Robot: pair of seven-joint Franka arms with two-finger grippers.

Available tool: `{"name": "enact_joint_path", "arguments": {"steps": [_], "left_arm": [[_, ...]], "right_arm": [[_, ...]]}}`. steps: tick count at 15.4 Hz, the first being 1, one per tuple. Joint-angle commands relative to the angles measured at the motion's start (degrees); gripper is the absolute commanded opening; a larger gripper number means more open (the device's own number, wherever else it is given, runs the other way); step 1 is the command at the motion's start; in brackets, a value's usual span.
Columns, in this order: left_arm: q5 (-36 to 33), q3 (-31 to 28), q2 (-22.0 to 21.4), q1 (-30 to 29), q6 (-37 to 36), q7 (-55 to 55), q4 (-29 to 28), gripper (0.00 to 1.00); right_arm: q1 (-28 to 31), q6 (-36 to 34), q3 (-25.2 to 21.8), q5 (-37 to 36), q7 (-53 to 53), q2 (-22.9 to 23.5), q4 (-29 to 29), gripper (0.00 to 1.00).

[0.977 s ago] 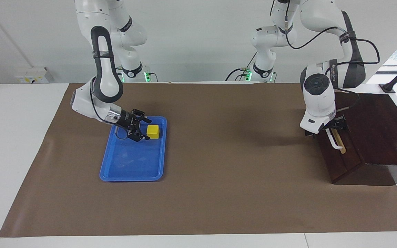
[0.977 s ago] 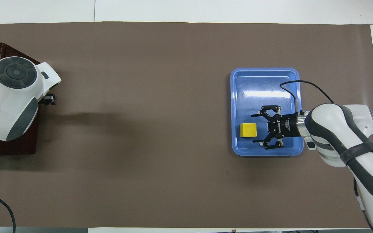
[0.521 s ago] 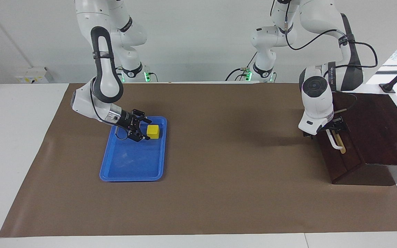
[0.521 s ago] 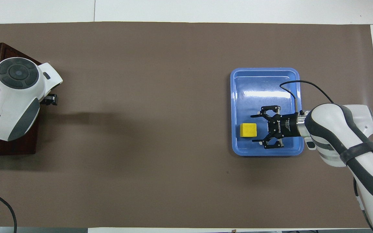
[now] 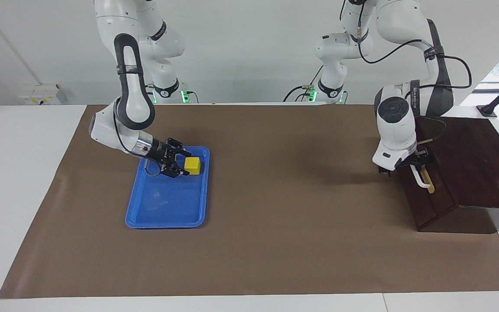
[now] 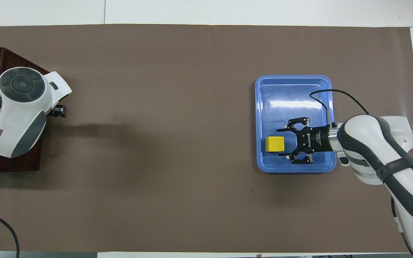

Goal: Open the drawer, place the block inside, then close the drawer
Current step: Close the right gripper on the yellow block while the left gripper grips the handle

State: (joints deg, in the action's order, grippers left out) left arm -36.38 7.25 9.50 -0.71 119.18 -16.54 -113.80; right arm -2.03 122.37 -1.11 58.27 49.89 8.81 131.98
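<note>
Mat [image 5: 284, 225] bare between tray [image 5: 145, 216] and drawer [image 5: 427, 203].

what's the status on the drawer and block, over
Left gripper at drawer handle, drawer shut. Right gripper open beside block in blue tray, not gripping. Nothing in the way.

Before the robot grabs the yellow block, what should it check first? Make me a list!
1. Block lying in the blue tray: ok.
2. Right gripper beside the block, fingers either side of it: ok.
3. Fingers squeezing the block: no.
4. Left gripper at the drawer by its white handle: ok.
5. Drawer open for the block: not ok, its front looks shut.
6. Left gripper holding the handle: cannot tell.
</note>
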Motion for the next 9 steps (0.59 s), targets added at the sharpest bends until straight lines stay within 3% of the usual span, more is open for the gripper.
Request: {"name": "enact_joint_path", "arguments": {"steps": [1, 2, 4, 5, 9], "left_arm": [[-1.3, 0.3, -0.5, -0.9, 2.5, -0.5, -2.1, 1.00], [-1.3, 0.4, -0.5, -1.5, 2.8, -0.3, -2.3, 1.00], [-1.3, 0.4, -0.4, -1.7, 3.2, -0.1, -2.3, 1.00], [-1.3, 0.4, -0.4, -1.8, 3.2, 0.4, -2.3, 1.00], [-0.5, 0.5, -0.4, -1.8, 3.9, 5.5, -2.1, 1.00]], "right_arm": [[0.1, 0.9, 0.0, 1.7, -2.3, 0.2, 0.6, 0.56], [0.1, 1.0, 0.1, 1.6, -2.5, 0.2, 0.6, 0.44], [0.1, 0.9, 0.0, 1.6, -3.0, 0.2, 0.6, 0.08], [0.1, 0.9, 0.0, 1.6, -2.9, 0.2, 0.5, 0.00], [-0.1, 0.8, 0.1, 1.6, -2.0, 0.2, -1.5, 0.00]]}}
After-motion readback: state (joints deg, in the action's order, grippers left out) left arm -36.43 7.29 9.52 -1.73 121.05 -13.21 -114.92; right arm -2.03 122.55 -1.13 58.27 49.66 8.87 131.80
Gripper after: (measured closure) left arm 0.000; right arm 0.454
